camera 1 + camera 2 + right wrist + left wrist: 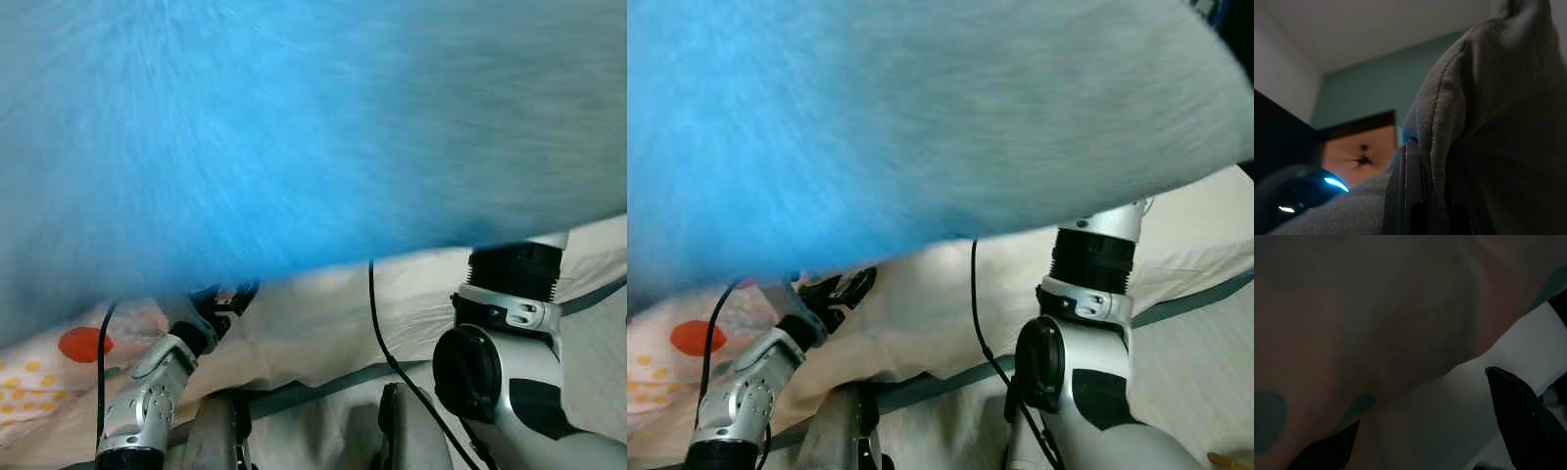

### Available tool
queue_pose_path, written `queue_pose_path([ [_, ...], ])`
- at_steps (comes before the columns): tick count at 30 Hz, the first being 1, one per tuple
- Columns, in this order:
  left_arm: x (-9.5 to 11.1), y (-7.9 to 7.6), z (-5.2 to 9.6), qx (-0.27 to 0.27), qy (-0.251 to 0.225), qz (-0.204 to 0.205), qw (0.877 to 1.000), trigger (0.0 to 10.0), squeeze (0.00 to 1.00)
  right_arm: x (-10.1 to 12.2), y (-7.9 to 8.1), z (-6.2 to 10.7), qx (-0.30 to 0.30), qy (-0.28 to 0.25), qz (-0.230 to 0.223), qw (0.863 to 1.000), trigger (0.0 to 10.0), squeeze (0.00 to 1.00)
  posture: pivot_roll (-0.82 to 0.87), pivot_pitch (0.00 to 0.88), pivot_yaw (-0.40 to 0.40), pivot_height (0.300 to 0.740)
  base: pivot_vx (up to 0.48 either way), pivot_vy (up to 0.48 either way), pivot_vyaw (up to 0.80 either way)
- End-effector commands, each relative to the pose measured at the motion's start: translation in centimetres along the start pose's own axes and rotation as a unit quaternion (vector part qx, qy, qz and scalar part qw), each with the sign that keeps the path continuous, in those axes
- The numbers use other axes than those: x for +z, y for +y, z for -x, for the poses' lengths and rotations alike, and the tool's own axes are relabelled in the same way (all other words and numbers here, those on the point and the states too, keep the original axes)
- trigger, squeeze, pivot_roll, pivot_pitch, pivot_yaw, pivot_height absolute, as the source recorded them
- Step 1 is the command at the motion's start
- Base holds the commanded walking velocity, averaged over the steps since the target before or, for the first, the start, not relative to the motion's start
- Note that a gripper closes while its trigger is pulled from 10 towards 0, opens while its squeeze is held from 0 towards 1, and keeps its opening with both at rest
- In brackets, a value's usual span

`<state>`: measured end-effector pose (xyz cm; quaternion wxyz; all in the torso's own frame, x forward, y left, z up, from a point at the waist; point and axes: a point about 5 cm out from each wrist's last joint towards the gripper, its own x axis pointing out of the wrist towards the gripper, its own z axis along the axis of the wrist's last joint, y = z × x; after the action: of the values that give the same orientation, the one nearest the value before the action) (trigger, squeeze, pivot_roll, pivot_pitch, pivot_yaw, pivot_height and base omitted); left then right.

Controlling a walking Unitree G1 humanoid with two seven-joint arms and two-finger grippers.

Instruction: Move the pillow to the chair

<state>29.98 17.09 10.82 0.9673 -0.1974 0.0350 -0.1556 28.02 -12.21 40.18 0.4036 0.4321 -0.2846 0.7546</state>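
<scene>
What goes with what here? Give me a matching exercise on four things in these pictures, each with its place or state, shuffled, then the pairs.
Things:
1. pillow
2. right pincer
3. orange spot
4. black cable

Places or states:
a. printed on the patterned cloth, on the robot's left
b. blue fading to grey, held up close before the head camera
c. shut on a fold of grey fabric
d. runs down across the bedding, mid-view

Pairs: 1-b, 2-c, 3-a, 4-d
</scene>
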Motion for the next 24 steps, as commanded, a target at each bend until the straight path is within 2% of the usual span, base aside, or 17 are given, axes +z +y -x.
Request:
queue_pose_path([
  [1, -0.3, 1.5, 0.7, 0.035, 0.012, -0.022, 0.999, 10.0, 0.00, 0.5, 0.5, 0.7, -0.007, -0.010, 0.024, 1.000, 0.0, 0.00, 0.04, 0.169, 0.024, 0.570, 0.000, 0.000, 0.00],
  [3, -0.8, 3.1, 1.4, 0.080, 0.039, -0.065, 0.994, 10.0, 0.00, 1.2, 0.5, 3.4, -0.062, -0.038, 0.039, 0.997, 0.0, 0.00, 0.04, 0.174, 0.028, 0.570, 0.000, 0.000, 0.00],
  [5, -1.2, 5.1, 2.3, 0.144, 0.056, -0.097, 0.983, 10.0, 0.00, 1.7, 0.8, 6.0, -0.113, -0.056, 0.059, 0.990, 0.0, 0.00, 0.04, 0.181, 0.036, 0.570, 0.000, 0.000, 0.00],
  [6, -1.2, 5.1, 2.3, 0.144, 0.056, -0.097, 0.983, 10.0, 0.00, 1.7, 0.8, 6.0, -0.113, -0.056, 0.059, 0.990, 0.0, 0.00, 0.04, 0.181, 0.036, 0.570, 0.000, 0.000, 0.00],
  [7, -1.0, 6.3, 2.8, 0.184, 0.045, -0.100, 0.977, 10.0, 0.00, 2.2, 1.2, 7.4, -0.143, -0.064, 0.076, 0.985, 0.0, 0.00, 0.04, 0.179, 0.040, 0.570, 0.000, 0.000, 0.00],
  [11, 0.0, 7.2, 2.8, 0.230, 0.015, -0.097, 0.968, 10.0, 0.00, 3.0, 2.0, 8.5, -0.163, -0.076, 0.101, 0.978, 0.0, 0.00, 0.05, 0.184, 0.043, 0.570, 0.000, 0.000, 0.00],
  [16, 0.3, 7.2, 2.7, 0.234, 0.006, -0.097, 0.967, 10.0, 0.00, 3.3, 2.3, 8.6, -0.164, -0.077, 0.110, 0.977, 0.0, 0.00, 0.05, 0.186, 0.047, 0.570, 0.000, 0.000, 0.00],
  [18, 0.8, 7.2, 2.3, 0.243, -0.004, -0.109, 0.964, 10.0, 0.00, 4.0, 3.2, 8.3, -0.157, -0.073, 0.128, 0.977, 0.0, 0.00, 0.05, 0.187, 0.049, 0.570, 0.000, 0.000, 0.00],
  [24, 1.2, 6.9, 1.6, 0.246, -0.020, -0.108, 0.963, 10.0, 0.00, 4.4, 3.3, 10.1, -0.213, -0.062, 0.140, 0.965, 0.0, 0.00, 0.05, 0.189, 0.047, 0.570, 0.000, 0.000, 0.00],
])
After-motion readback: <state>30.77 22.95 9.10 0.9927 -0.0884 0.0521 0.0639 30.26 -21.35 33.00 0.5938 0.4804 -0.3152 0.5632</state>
